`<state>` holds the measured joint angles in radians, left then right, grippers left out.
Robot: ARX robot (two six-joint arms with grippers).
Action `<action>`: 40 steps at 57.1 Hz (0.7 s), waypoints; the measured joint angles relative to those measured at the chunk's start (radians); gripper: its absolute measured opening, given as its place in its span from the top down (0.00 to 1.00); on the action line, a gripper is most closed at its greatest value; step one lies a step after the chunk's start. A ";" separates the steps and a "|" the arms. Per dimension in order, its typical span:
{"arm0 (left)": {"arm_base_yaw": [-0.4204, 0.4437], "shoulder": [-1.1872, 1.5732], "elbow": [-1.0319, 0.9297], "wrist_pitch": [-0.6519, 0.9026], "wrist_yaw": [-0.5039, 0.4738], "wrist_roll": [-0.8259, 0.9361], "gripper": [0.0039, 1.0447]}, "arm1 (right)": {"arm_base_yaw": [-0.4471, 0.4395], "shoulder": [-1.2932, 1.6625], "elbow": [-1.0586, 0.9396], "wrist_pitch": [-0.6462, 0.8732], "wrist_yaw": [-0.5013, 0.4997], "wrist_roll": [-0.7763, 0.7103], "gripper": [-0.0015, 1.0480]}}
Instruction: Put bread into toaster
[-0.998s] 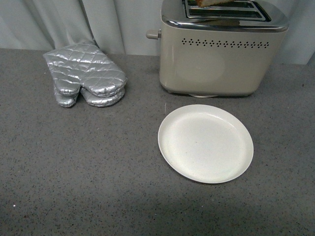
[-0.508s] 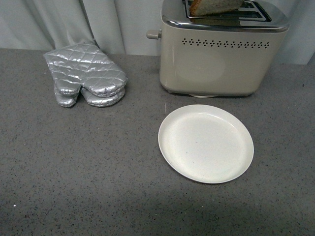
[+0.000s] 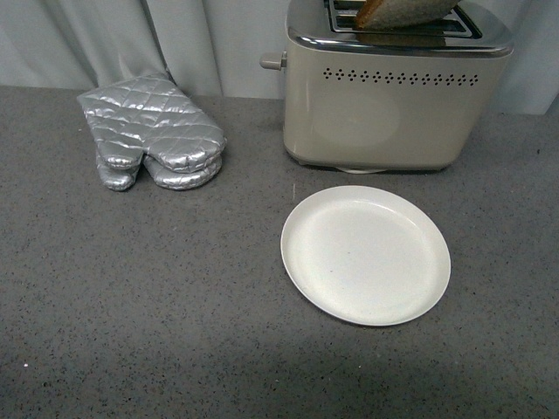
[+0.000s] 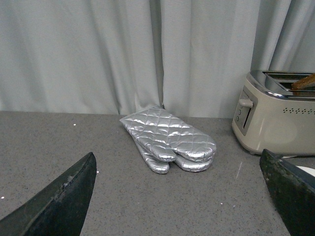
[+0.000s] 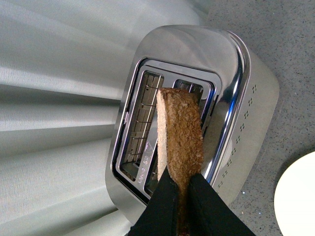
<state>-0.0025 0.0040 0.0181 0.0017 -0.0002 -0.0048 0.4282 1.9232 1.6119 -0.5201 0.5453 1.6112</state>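
The beige toaster (image 3: 384, 105) with a chrome top stands at the back right of the counter. The bread (image 3: 406, 10), a brown wholemeal slice, hangs edge-on over the toaster's slots, tilted. In the right wrist view my right gripper (image 5: 183, 204) is shut on the bread (image 5: 181, 135), its black fingers clamping the crust end, the slice just above the toaster (image 5: 231, 98) slots. My left gripper (image 4: 182, 196) is open and empty, low over the counter; its fingers (image 4: 64, 196) frame the view. The toaster (image 4: 275, 118) shows there at the far side with the bread (image 4: 304, 81) above it.
An empty cream plate (image 3: 365, 254) lies in front of the toaster. A silver quilted oven mitt (image 3: 153, 131) lies at the back left, also in the left wrist view (image 4: 167, 137). A pale curtain (image 3: 175, 35) hangs behind the grey speckled counter (image 3: 157, 297).
The bread has moved right and tilted over the toaster's top, showing more of its crust face. A second ago only a sliver of it showed at the frame's top.
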 joint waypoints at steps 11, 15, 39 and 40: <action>0.000 0.000 0.000 0.000 0.000 0.000 0.06 | 0.000 0.000 0.000 -0.042 0.004 0.036 0.99; 0.000 0.000 0.000 0.000 0.000 0.000 0.06 | 0.004 0.000 0.000 -0.047 0.008 0.043 0.99; 0.000 0.000 0.000 0.000 0.000 0.000 0.06 | 0.026 -0.013 -0.027 -0.008 0.005 0.042 0.89; 0.000 0.000 0.000 0.000 0.000 0.000 0.06 | 0.027 -0.016 -0.028 0.003 0.012 0.030 0.85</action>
<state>-0.0025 0.0040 0.0181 0.0017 -0.0002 -0.0048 0.4557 1.9072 1.5837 -0.5171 0.5571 1.6409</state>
